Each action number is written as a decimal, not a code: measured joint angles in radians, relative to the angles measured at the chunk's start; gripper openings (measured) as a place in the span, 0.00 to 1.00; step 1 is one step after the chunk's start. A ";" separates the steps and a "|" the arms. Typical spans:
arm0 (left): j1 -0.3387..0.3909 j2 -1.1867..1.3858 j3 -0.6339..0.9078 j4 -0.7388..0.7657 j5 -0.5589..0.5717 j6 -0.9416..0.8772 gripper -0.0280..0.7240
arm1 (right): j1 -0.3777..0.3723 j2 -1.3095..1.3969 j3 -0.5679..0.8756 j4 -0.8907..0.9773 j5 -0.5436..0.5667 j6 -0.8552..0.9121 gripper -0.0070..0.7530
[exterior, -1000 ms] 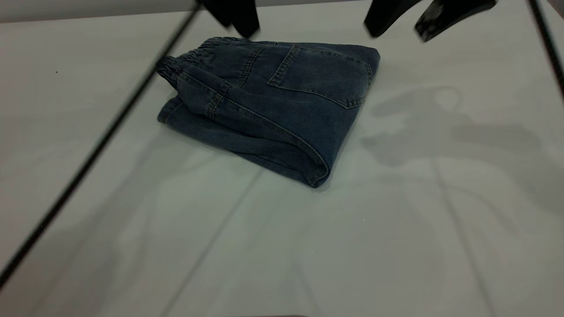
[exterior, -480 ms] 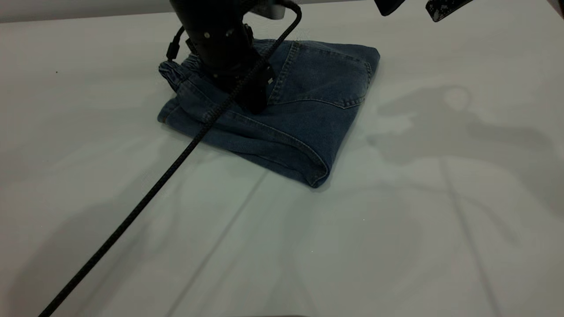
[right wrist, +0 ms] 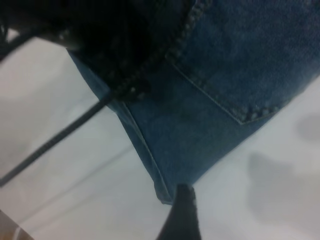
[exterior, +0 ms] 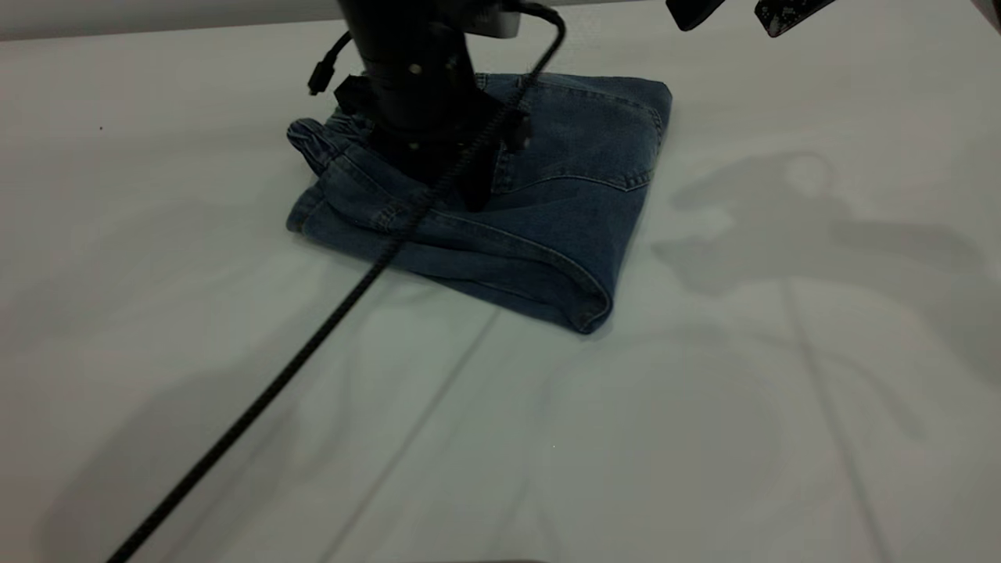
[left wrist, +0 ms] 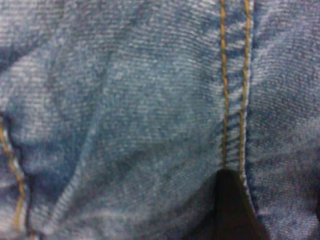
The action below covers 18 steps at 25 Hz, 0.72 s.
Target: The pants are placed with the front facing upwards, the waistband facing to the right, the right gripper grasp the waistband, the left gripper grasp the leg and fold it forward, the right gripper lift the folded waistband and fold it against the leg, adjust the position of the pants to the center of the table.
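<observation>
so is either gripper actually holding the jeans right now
Cannot tell: the left gripper presses down on the folded pants. The right gripper holds nothing.

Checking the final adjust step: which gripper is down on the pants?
The left gripper, the one trailing the braided cable, is pressed onto the folded pants. The right gripper hangs high beyond the pants, off the cloth.

No text, label, brand or number can be read anywhere. The pants (exterior: 539, 219) show only tan stitching and plain denim, and the left gripper (exterior: 461, 168) and the table (exterior: 704, 407) bear no readable marking.
</observation>
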 joint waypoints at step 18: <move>-0.141 0.010 0.000 0.377 -0.052 -1.147 0.51 | -0.002 0.000 0.000 -0.012 0.022 -0.003 0.76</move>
